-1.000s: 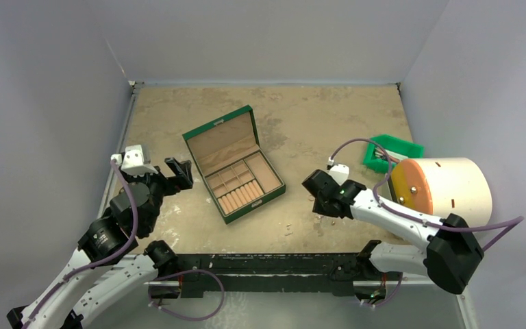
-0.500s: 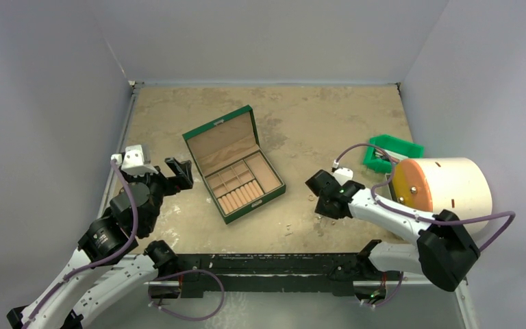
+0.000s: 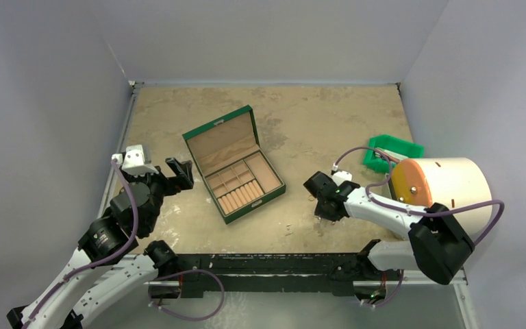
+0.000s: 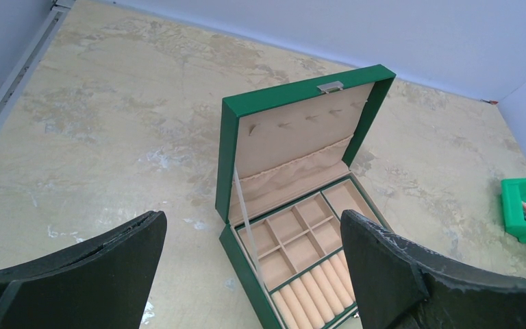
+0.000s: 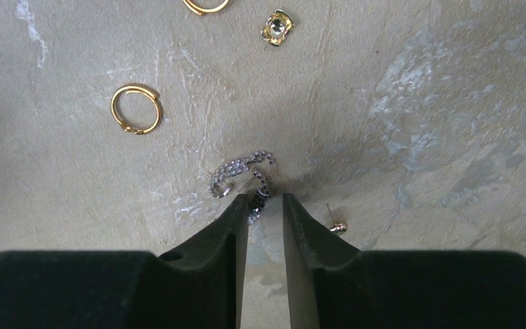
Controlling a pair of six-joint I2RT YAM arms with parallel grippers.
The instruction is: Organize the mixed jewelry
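Right gripper [image 5: 265, 202] jaws narrowly apart, straddling end of hoop [image 5: 241, 175] lying on table [image 3: 301, 116], right of box [image 3: 222, 140]; not clearly pinched. Close squarely on wire, lift slowly. Left gripper [image 4: 252, 229] wide apart, empty.

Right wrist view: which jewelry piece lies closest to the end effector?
The silver stone-set curved piece, its end reaching between the right end effector's tips. The gold hoop, square stud and pin stud lie farther off.
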